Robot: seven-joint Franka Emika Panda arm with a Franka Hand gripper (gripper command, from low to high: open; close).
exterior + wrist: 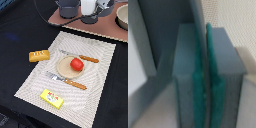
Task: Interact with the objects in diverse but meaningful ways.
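In the exterior view a red tomato [76, 64] sits on a beige plate [63, 68] in the middle of a striped placemat [100, 85]. An orange-handled knife [82, 58] lies beyond the plate and an orange-handled fork [67, 81] lies in front of it. An orange bread loaf [39, 55] lies off the mat at the exterior view's left. A yellow packet [52, 98] lies at the mat's near corner. A grey pot [67, 9] and a beige bowl [123, 16] stand on a brown board at the back. My gripper [92, 18] is well above that board between them. In the wrist view the gripper [207, 37] is shut, teal pads [198, 85] pinching a thin grey pot wall. I cannot make out a white bottle.
The brown board [107, 27] lies along the back. A black cable [45, 15] loops over the dark table at the back left. A dark grey pot and the pale mat fill the blurred wrist view around the fingers.
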